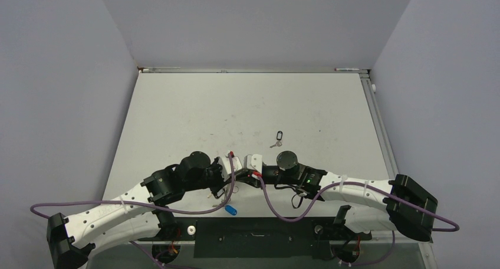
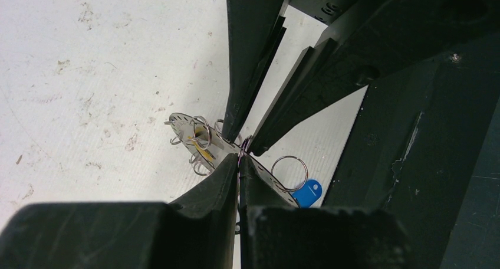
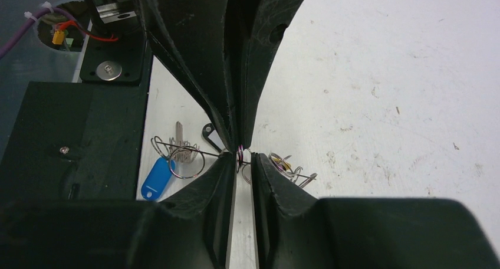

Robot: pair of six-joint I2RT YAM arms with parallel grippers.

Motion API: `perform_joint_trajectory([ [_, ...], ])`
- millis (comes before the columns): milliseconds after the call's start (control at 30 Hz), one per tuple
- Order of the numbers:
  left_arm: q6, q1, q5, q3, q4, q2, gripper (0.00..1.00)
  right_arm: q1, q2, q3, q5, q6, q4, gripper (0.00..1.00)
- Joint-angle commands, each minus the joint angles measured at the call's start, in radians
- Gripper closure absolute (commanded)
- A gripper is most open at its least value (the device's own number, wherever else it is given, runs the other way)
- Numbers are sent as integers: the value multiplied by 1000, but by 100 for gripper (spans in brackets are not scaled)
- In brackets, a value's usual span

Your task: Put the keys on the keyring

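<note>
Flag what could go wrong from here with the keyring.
The left gripper pinches the keyring and the right gripper is closing on it at nearly one spot, so fingertips may clash or the thin ring twist free. The black-tagged key lies apart; fetching it probably means one gripper letting go.

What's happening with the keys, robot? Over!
Left jaws shut on keyring, right jaws still closing. Beside it, blue-tag key. Farther out, black-tag key, loose. Nothing seen in the way.
</note>
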Motion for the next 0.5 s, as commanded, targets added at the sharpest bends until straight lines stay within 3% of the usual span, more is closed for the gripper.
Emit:
perform_joint_trajectory([
  [0,16,-2,22,10,48,0,100,6,6,24,-11,-3,53,93],
  [400,19,-1,13,5,59,-22,100,6,-32,-2,11,-6,74,95],
  [467,24,1,15,4,61,-32,93,6,-49,-19,11,-3,99,95],
])
